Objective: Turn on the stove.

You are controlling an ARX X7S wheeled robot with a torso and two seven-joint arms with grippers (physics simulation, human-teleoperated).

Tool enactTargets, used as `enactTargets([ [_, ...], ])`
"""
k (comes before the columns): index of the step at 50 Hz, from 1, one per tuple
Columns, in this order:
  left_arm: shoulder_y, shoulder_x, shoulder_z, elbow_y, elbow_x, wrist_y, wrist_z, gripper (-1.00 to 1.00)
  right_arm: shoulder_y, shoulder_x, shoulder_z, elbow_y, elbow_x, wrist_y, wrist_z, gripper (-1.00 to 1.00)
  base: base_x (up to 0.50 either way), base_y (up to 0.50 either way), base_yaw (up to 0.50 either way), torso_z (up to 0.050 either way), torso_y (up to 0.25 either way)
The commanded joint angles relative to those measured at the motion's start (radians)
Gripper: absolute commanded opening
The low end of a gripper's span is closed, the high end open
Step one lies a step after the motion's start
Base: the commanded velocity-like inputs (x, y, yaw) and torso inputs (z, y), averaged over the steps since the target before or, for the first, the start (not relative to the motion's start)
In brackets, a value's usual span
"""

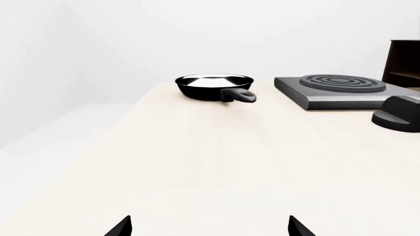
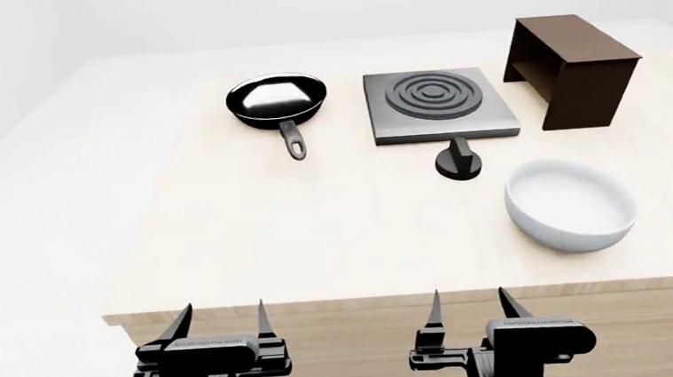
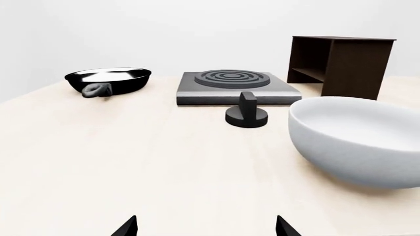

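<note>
Jaws of the left gripper (image 2: 221, 325) and right gripper (image 2: 473, 310) stand spread, holding nothing, at the near edge of the worktop (image 2: 257, 238). Task judged not yet begun. Ahead of the right jaws, well apart, sits the stove (image 2: 439, 106): flat grey slab, dark concentric rings, with its black knob (image 2: 459, 160) just beside it, untouched.

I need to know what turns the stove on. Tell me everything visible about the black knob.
The knob is a small, matte black round disc with an upright grip ridge across its top. It sits flat on the light wooden table, just in front of the grey stove, apparently a separate piece with a narrow gap between them. The white bowl lies nearby, not touching. Neither gripper is near it.
</note>
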Motion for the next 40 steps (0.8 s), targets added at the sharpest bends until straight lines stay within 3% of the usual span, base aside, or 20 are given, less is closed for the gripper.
enactTargets([
  [1,-0.005,-0.007,0.012,-0.004,-0.006,0.001,-0.01,1.0,0.002,0.011,-0.008,0.001,0.007,-0.006,0.007,1.0,0.05,0.0,0.0,0.0,0.0],
  [34,-0.015,-0.025,0.037,-0.017,-0.024,0.011,-0.03,1.0,0.015,0.021,-0.026,0.009,0.011,0.01,0.052,1.0,0.49,0.0,0.0,0.0,0.0],
  [40,-0.014,-0.028,0.041,-0.015,-0.027,0.012,-0.035,1.0,0.009,0.029,-0.034,0.006,0.023,-0.006,0.038,1.0,0.0,0.0,0.0,0.0,0.0],
])
